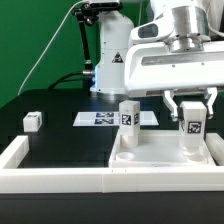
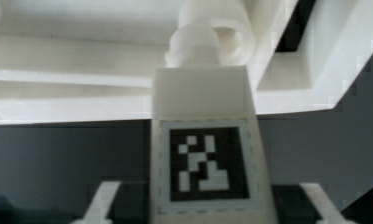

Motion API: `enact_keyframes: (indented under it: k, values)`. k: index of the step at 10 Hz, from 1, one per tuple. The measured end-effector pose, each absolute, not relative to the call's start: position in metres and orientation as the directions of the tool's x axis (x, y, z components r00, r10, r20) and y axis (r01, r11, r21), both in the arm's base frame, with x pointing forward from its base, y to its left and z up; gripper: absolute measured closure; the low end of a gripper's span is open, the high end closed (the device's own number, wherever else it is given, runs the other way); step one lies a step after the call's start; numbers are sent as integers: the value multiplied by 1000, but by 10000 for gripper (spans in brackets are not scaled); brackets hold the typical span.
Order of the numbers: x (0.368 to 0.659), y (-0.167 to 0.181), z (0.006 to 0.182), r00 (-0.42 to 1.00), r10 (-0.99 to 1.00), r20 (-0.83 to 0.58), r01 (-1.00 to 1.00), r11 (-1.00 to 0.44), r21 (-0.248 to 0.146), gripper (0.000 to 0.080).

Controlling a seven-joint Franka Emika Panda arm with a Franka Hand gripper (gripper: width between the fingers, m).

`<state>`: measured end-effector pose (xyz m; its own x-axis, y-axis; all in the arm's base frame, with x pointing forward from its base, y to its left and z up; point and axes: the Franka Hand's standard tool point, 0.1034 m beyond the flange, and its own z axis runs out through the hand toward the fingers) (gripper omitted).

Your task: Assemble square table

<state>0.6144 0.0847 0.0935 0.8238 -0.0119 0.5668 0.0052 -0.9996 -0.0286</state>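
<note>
White leg (image 1: pixel 191 128) in claw (image 1: pixel 191 122), over slab (image 1: pixel 150 156) corner

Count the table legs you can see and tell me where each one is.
3. One leg stands upright on the tabletop; one leg is in the gripper over the tabletop's corner on the exterior view's right; one small block lies apart on the black table. Others may be hidden.

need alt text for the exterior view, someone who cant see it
A white robot arm's gripper holds a tagged white table leg upright over the near corner of the square tabletop, at the exterior view's right. Another leg stands on the tabletop, a third lies apart at the left, and the marker board lies behind.
</note>
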Motion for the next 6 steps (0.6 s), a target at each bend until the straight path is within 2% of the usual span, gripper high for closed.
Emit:
enact_keyframes:
  k: [6]
  values:
    - [618,88,93,813,-9,582,7,-1000,-26,506]
